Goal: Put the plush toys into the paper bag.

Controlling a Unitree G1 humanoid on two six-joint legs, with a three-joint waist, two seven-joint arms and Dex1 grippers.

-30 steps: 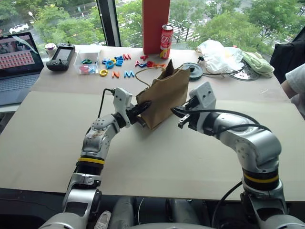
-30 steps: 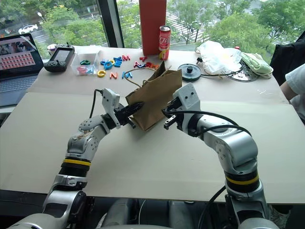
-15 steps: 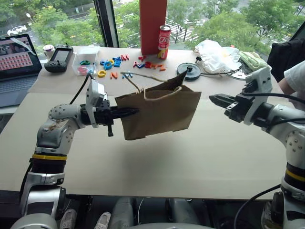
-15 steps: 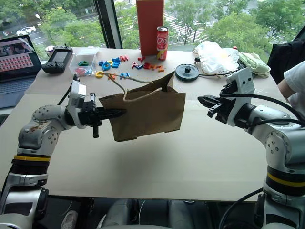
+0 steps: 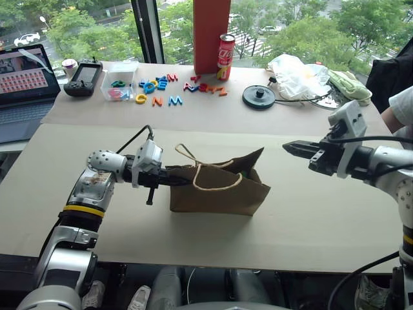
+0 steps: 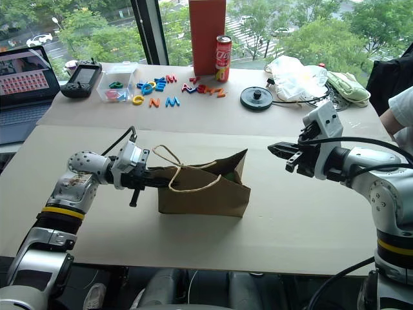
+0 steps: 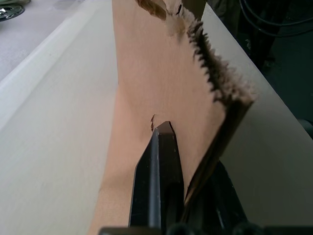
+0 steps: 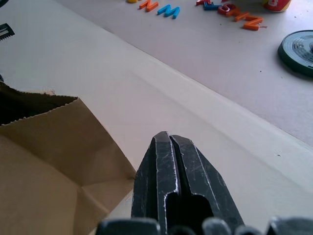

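The brown paper bag [image 5: 219, 194] stands on the table in front of me, its mouth up and its twine handles [image 5: 213, 184] flopped over the rim. My left gripper [image 5: 175, 182] reaches in level from the left and is shut on the bag's left edge; in the left wrist view one finger [image 7: 164, 147] lies flat against the bag's wall [image 7: 161, 73]. My right gripper [image 5: 288, 147] hovers over the table to the bag's right, shut with nothing in it, clear of the bag [image 8: 49, 156]. A bit of green plush shows inside the bag's mouth.
Along the far edge stand a tall red box [image 5: 211, 32], a soda can [image 5: 226, 57], coloured letters [image 5: 161, 84], a clear tub [image 5: 120, 81], a controller [image 5: 82, 77], a laptop [image 5: 26, 84], a black disc [image 5: 259, 97], a white plastic bag [image 5: 297, 74] and a pale green cloth [image 5: 348, 84]. A person's sleeve [image 5: 401, 110] shows at the right.
The bag hung in the air before and now rests on the table, lowered with my left gripper still clamped on it. My right gripper drew away to the right, off the bag.
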